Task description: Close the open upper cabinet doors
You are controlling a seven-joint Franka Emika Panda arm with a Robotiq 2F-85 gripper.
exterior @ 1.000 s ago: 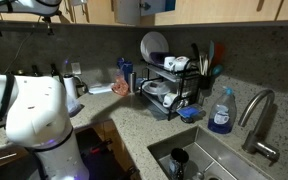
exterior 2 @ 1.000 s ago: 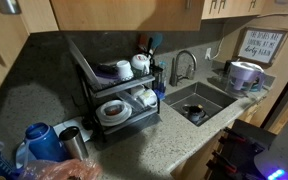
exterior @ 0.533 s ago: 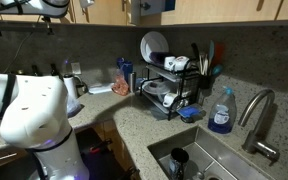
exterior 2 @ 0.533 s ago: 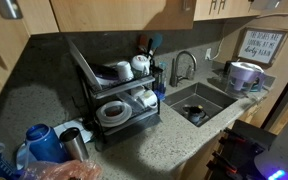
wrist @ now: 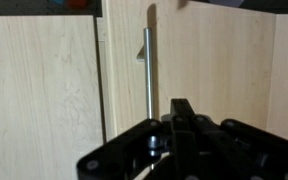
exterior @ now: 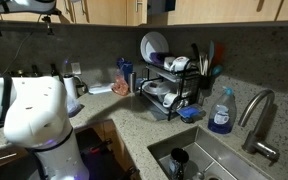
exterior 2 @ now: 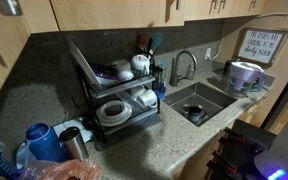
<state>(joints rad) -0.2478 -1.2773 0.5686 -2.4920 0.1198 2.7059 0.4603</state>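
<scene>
The upper cabinet doors are honey-brown panels along the top of both exterior views. A narrow dark gap remains between two of them. In the wrist view a door with a slim metal handle fills the picture, with a neighbouring panel to its left. My gripper is shut with nothing in it, its tips close against the door just right of the handle. The gripper itself is out of both exterior views.
A black dish rack with plates and cups stands on the speckled counter. The sink and faucet lie beside it, with a blue soap bottle. My white arm base stands at the counter's corner.
The open door has swung toward shut. The white and blue items inside the cabinet are now covered and only a narrow dark gap is left. The gripper stayed shut.
</scene>
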